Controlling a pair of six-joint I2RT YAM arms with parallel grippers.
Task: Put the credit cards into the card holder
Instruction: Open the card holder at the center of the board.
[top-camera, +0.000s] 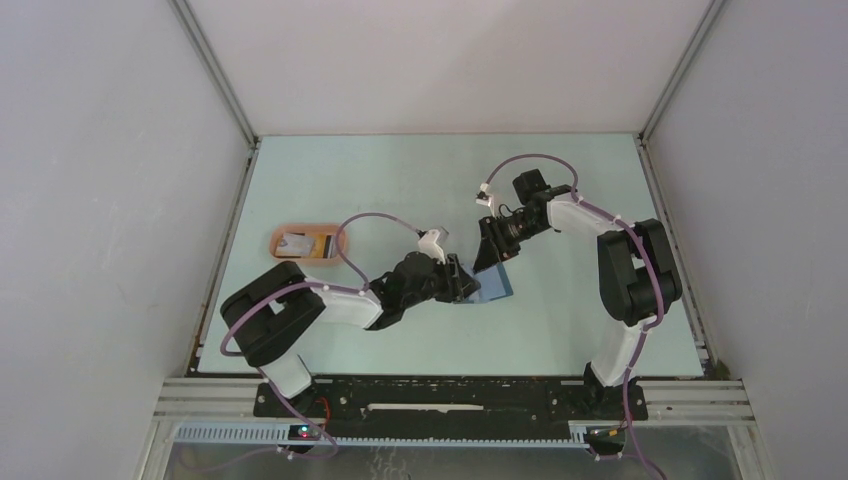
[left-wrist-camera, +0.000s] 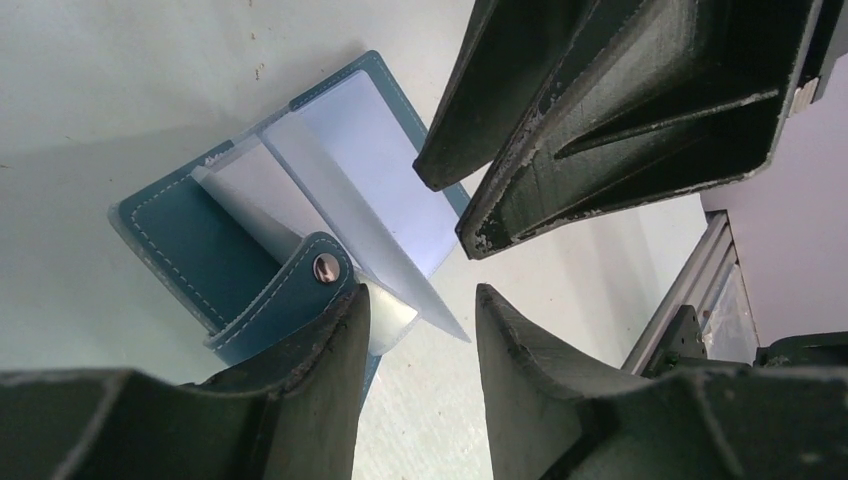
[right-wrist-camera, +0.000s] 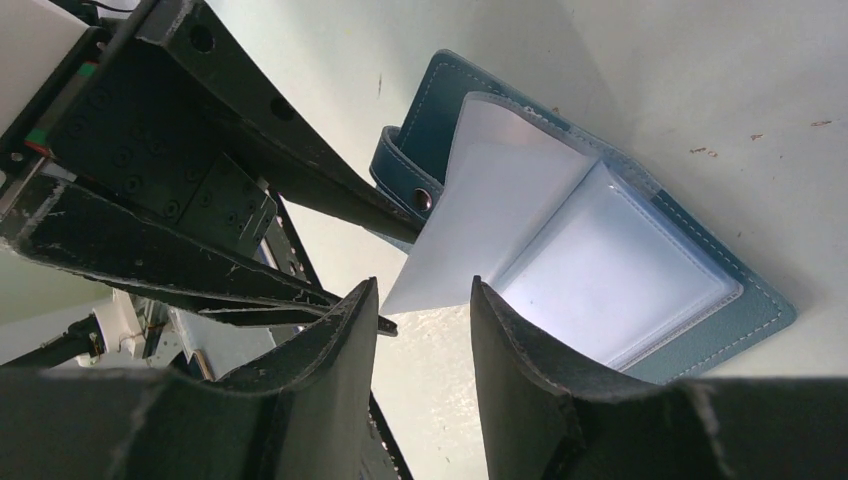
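Card holder (top-camera: 493, 287) lies open mid-surface, one clear sleeve leaf (right-wrist-camera: 480, 210) standing up. Both tools half spread, pinching nothing: left tool (left-wrist-camera: 420, 310) by the snap strap (left-wrist-camera: 290, 290), right tool (right-wrist-camera: 422, 300) straddling the leaf's corner. Cards (top-camera: 297, 241) sit in the pink tray (top-camera: 276, 243) well left, nearer the left arm.

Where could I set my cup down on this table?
Bare table behind the pink tray along the far wall, and at the front between the arms. Crowded mid-table: left pincer and right pincer meet over the card holder.

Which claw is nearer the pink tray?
The left gripper, on the side of the card holder facing the pink tray; the right gripper is farther right.
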